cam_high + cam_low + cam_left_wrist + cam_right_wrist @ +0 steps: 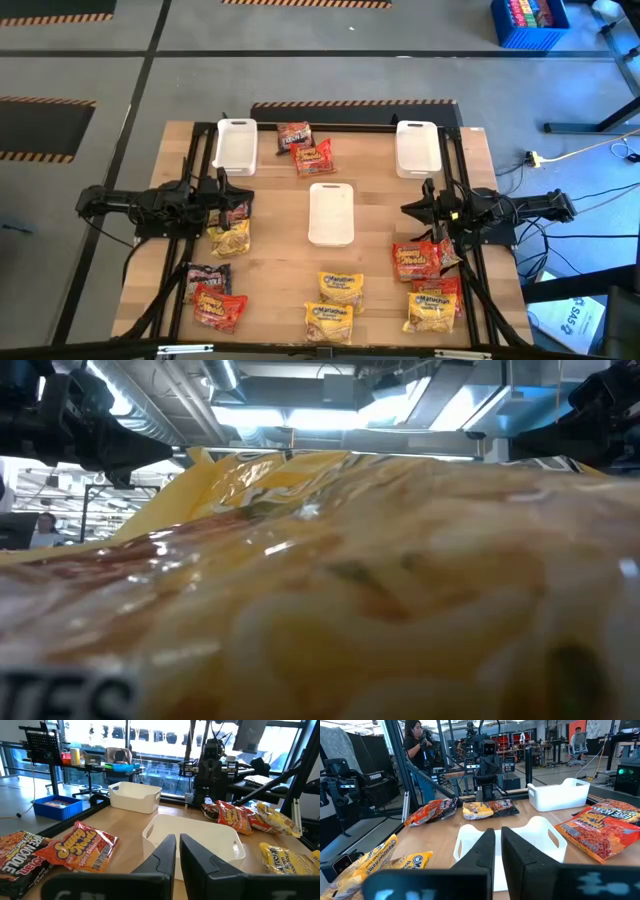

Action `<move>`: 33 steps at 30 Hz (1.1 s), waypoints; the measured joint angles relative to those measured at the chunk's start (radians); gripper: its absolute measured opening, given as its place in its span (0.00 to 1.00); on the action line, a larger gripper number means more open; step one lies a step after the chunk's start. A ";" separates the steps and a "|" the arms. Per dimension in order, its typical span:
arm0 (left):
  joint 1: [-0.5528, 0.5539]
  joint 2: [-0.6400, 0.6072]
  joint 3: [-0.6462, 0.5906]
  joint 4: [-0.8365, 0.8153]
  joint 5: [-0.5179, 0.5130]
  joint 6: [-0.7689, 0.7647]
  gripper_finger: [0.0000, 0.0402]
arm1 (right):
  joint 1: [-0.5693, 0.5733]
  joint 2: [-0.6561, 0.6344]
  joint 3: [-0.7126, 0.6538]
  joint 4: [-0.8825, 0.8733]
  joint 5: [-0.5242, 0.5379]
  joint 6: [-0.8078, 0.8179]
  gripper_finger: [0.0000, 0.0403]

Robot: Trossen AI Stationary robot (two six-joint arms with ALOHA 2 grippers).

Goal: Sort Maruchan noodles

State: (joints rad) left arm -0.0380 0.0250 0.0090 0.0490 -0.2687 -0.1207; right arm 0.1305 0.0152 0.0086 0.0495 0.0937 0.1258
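Your left gripper (228,192) and right gripper (412,208) both hover closed and empty (fingers nearly touching) at either side of the table (280,240). The Maruchan noodles (335,305) lie scattered around the middle white tray (331,213).

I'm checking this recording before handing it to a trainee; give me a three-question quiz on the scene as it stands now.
1. How many white rectangular plastic trays stand on the wooden table?
2. True or false: the middle white tray already holds a noodle packet.
3. Which kind of crinkly plastic noodle packet fills the low view: A yellow, B red, C dark brown?

Key:
1. Three: far left, far right and middle.
2. False; it looks empty.
3. A, a yellow packet.

The left end effector and the right end effector are both shut, holding nothing.
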 joint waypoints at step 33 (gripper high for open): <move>0.000 0.000 0.000 0.283 -0.105 0.003 0.05 | 0.000 0.000 0.000 0.077 0.146 -0.048 0.05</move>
State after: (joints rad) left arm -0.0376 0.0253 0.0086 0.3323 -0.3736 -0.1177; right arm 0.1303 0.0154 0.0087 0.1263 0.2398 0.0774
